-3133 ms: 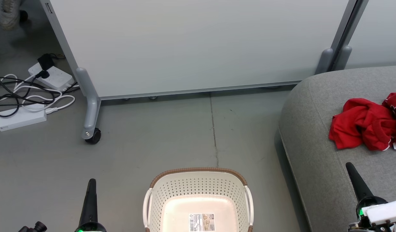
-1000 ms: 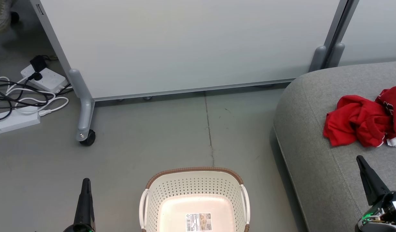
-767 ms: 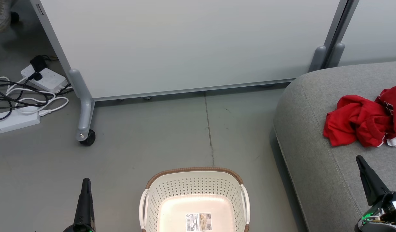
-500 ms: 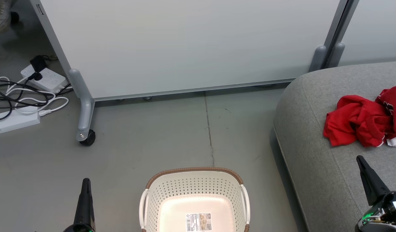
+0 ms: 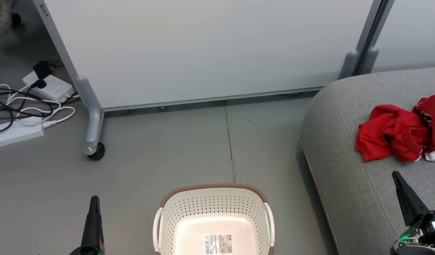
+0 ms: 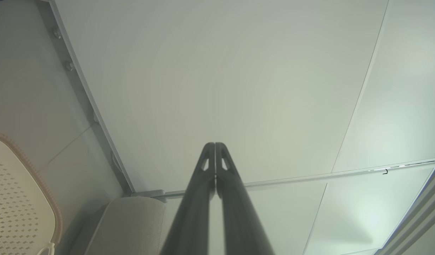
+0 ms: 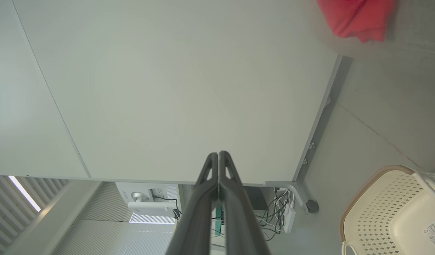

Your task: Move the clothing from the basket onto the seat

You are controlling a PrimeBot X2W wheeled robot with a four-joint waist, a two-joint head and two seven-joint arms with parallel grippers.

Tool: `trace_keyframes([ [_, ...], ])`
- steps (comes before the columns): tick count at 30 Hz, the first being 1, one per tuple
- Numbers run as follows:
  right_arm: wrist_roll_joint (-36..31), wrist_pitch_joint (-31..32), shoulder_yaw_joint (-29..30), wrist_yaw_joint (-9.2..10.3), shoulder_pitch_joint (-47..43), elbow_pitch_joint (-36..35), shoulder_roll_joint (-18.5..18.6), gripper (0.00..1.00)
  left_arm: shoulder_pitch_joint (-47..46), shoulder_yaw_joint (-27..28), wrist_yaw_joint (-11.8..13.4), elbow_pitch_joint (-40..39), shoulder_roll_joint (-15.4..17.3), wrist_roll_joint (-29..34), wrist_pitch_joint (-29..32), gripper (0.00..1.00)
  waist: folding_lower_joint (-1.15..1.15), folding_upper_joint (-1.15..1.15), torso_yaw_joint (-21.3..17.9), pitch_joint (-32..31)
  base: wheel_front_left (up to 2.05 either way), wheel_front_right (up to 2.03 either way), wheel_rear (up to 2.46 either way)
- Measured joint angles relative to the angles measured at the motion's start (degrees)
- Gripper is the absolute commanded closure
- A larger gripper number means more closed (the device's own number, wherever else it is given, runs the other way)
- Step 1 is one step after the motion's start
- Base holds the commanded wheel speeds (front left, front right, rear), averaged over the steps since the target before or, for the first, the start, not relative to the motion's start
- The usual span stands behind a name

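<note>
- Diffuse, even light; head view sharp, shadows faint.
- Basket (image 5: 214, 205) bottom glows, slightly overexposed.
- Soft dark band on floor (image 5: 168, 163) beside sofa (image 5: 345, 170) edge.
- Wrist views: fingers (image 6: 199, 198) blurred near lens; panel (image 6: 238, 88) edges bow.

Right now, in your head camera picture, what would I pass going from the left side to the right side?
power strips and cables → left hand → basket → seat → red clothing lying on the seat

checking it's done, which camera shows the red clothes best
Head view: the clothes lie bunched on the seat, cut only by the right edge. In the right wrist view the clothes are a blurred corner at the top. The left wrist view faces the panel.
</note>
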State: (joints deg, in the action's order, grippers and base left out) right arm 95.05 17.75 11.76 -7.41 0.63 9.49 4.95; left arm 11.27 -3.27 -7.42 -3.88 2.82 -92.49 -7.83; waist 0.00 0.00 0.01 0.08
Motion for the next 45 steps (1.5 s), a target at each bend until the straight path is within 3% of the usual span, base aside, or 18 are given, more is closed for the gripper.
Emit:
trace_keyframes([
  [45,-0.8,1.0,0.9,0.0,0.1,0.1,-0.7,1.0,0.0,0.0,0.0,0.0,0.0,0.0,0.0,1.0,0.0,0.0,0.0,0.0,0.0,0.0,0.0],
])
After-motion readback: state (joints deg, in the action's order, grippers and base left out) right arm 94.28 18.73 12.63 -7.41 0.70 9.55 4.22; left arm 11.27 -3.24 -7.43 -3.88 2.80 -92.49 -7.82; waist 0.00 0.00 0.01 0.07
